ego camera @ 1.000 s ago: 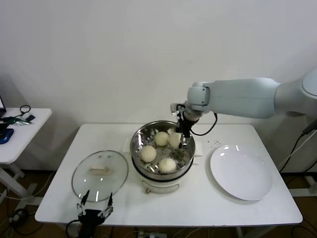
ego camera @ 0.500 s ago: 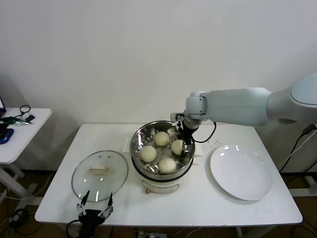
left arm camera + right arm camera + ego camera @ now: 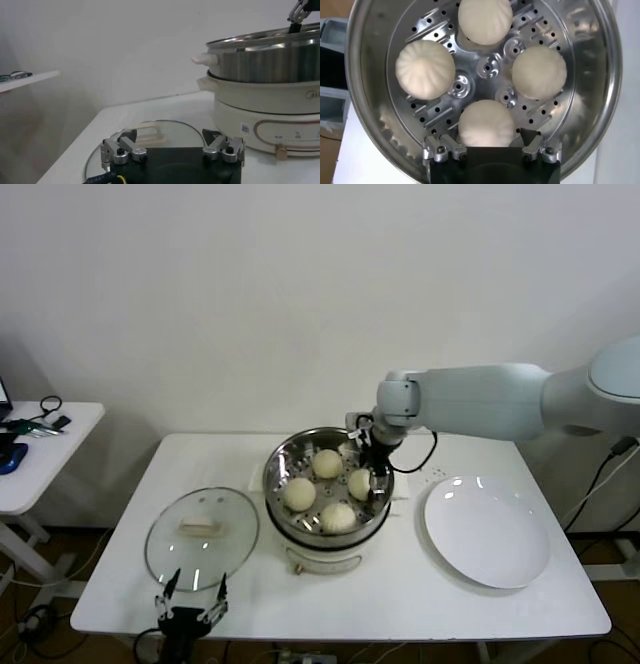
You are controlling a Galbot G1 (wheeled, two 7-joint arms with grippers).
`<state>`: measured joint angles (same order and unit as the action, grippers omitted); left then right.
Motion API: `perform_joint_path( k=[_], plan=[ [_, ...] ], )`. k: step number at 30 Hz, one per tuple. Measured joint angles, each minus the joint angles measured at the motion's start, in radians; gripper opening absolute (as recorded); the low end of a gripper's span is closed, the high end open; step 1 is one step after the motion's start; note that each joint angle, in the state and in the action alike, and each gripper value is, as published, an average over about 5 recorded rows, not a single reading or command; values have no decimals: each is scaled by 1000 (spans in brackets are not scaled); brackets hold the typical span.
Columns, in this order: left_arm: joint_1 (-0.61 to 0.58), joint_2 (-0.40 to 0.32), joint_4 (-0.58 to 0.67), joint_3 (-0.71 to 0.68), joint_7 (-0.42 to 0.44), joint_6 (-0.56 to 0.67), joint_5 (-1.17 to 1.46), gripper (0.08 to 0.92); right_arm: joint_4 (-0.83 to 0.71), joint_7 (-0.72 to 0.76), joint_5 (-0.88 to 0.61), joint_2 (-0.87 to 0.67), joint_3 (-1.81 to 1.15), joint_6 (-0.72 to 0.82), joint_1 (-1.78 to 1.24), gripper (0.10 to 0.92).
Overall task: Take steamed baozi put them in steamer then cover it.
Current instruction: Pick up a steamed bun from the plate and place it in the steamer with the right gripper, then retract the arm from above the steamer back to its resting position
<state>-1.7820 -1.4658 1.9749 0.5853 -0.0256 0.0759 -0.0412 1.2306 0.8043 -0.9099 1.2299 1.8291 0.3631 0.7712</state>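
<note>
While all four steamed baozi (image 3: 331, 489) now sit inside the steamer (image 3: 327, 484) at the centre of the head view, the right gripper (image 3: 371, 472) hangs at the basket's right rim with jaws spread and nothing between them; a second ago it was carrying the fourth bun toward that rim, so the loading looks finished; the white plate (image 3: 487, 530) at right is bare; the cover (image 3: 201, 536), a glass lid with a cream handle, lies flat on the table (image 3: 400, 594) at lower left, with the left gripper (image 3: 190, 594) parked open just below it.

In the left wrist view, the left gripper (image 3: 172, 152) holds nothing, jaws wide, at the bottom of the frame; the cover (image 3: 150, 134) lies directly beyond; the steamer (image 3: 265, 57) rises at right.

In the right wrist view, the right gripper (image 3: 492, 150) is open at bottom centre; the nearest of the steamed baozi (image 3: 486, 123) rests free just above it; three others ring the steamer (image 3: 375, 125) floor.

Judged from this, only the covering remains.
</note>
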Motion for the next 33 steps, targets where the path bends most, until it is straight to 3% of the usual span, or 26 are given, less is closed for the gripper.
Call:
perform_joint_path(
  k=[19, 33],
  plan=[
    [-3, 0, 10, 11, -1, -3, -17, 823, 45, 37, -10, -142, -93, -72, 55, 823],
    [24, -22, 28, 40, -12, -32, -37, 823, 132, -142, 27, -446, -325, -254, -91, 823]
  ],
)
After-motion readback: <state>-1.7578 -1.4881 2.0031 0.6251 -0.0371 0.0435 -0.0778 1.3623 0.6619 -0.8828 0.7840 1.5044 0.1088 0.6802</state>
